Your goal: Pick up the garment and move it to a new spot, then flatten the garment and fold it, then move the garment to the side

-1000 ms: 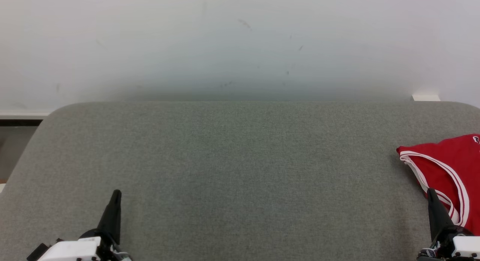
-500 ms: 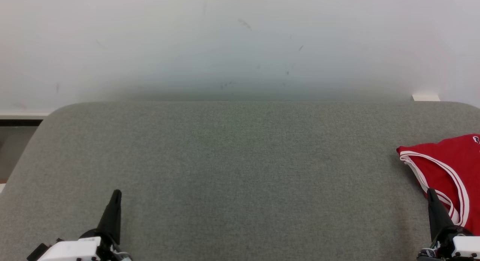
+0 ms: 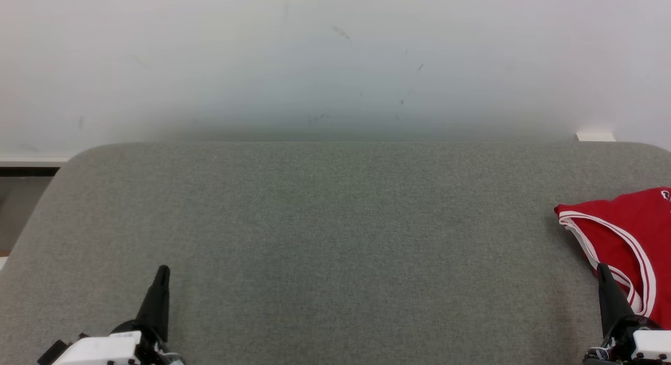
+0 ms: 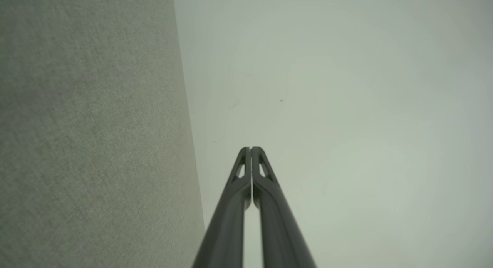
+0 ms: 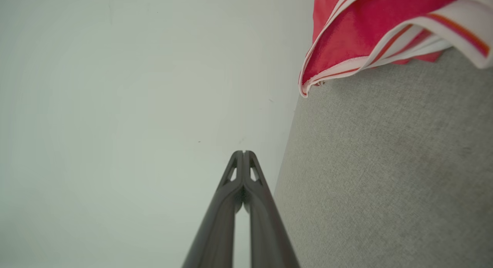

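The garment (image 3: 626,234) is red with white-striped trim and lies bunched at the right edge of the grey felt table (image 3: 335,239), partly cut off by the frame. The right wrist view shows the garment (image 5: 369,33) at the top right, its trim curling on the table top. My right gripper (image 3: 604,270) stands shut at the lower right, just in front of the garment's near hem, with nothing between its fingers (image 5: 243,154). My left gripper (image 3: 163,271) is shut and empty at the lower left, far from the garment, fingertips (image 4: 250,149) pressed together.
A pale wall (image 3: 335,61) rises behind the table's far edge. The table's left corner is rounded, with a dark gap and floor (image 3: 21,197) beyond it. A small white block (image 3: 595,137) sits at the far right behind the table.
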